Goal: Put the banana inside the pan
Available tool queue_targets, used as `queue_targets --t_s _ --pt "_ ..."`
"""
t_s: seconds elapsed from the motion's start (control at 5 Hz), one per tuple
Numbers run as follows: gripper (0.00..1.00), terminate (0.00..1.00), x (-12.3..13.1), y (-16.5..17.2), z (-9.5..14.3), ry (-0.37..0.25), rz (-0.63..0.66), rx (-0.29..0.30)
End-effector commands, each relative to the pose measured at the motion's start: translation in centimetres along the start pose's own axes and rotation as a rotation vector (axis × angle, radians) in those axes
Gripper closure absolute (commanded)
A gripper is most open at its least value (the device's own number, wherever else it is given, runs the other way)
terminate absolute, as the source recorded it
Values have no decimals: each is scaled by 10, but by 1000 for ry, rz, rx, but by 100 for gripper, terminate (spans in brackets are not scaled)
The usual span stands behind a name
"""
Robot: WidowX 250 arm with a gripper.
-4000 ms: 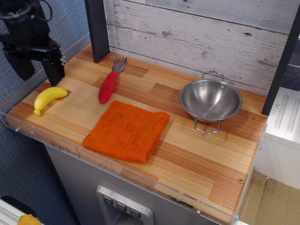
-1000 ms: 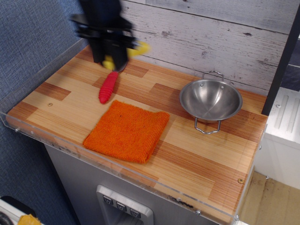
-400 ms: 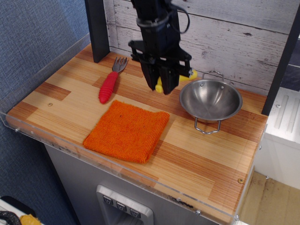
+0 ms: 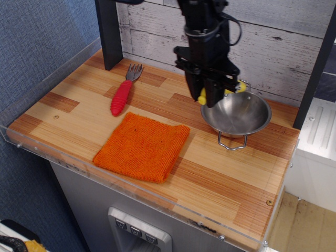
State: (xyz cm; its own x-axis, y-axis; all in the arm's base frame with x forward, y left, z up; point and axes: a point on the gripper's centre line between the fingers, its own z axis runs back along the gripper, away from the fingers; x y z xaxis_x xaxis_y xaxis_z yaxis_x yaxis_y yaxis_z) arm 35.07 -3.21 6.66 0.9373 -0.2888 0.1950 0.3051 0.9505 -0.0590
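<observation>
I am holding the banana [image 4: 235, 87] clenched in the gripper [image 4: 212, 95], hanging above the left rim of the pan [image 4: 236, 113]; only its yellow ends are showing past the black fingers; the orange cloth [image 4: 143, 146] is lying near the pan's left; the red-handled fork [image 4: 124, 90] is sitting beyond it; the wooden counter [image 4: 220, 168] is bearing everything.
</observation>
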Motion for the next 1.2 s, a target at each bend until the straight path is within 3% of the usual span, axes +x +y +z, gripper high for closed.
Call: queue_targets --t_s 0.0,0.6,0.8,1.0 --pt "100 0 14 -17 21 -70 -108 34" --pt "100 0 15 -24 6 -23 -141 -17" --pt "0 0 14 -27 6 -18 -145 -39" --pt "0 0 13 -27 6 -19 -145 -47"
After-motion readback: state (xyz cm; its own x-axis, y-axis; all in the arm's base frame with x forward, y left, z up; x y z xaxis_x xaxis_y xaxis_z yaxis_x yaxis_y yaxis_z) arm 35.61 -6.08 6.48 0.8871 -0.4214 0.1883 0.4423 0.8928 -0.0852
